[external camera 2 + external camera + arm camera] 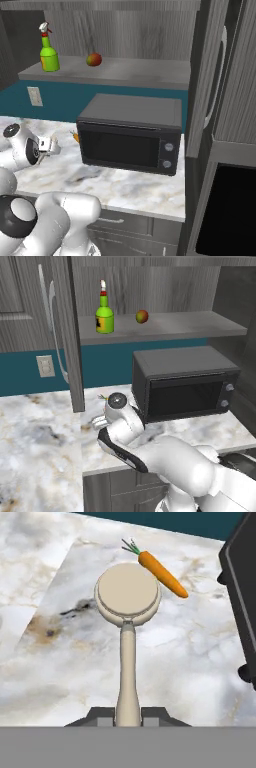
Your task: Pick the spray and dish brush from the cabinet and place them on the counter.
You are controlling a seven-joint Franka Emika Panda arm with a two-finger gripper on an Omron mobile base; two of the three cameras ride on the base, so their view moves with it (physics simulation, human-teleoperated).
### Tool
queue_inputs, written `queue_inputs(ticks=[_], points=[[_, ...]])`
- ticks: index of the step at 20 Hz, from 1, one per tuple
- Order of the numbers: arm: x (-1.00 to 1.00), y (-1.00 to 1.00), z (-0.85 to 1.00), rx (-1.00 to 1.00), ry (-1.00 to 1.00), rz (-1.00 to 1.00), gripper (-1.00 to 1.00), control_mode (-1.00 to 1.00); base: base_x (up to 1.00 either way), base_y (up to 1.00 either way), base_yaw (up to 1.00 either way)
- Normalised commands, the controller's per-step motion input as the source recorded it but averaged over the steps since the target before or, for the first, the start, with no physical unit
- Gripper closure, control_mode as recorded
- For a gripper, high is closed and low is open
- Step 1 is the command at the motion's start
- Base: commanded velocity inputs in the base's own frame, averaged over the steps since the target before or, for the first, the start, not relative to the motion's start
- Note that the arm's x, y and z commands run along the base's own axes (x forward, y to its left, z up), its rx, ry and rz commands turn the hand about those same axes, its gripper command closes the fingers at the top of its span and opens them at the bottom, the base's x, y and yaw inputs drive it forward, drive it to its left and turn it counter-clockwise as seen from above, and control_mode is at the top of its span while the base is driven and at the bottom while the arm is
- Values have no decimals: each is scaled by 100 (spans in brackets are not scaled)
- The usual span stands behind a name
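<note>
Low over the counter point(60, 662), gripper point(128, 714) clamped on dish brush point(128, 597) handle, head beside carrot point(162, 573), near microwave point(245, 587).

Glossy white rounded arm point(170, 461) with dark joint bands.

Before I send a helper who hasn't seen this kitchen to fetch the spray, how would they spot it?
Look above the black microwave into the open cabinet. On its grey shelf the spray stands upright at the left end. It is a green bottle with a red-and-white nozzle, unlike the round apple beside it.
</note>
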Motion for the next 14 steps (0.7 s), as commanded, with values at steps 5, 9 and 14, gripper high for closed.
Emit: queue_inputs(ticks=[5,9,14], points=[[26,13,-22,-2,25,3,100,-100,0,0,0],[30,0,-13,-1,6,-1,100,-100,0,0,0],[23,0,-17,-3,1,-1,100,-100,0,0,0]])
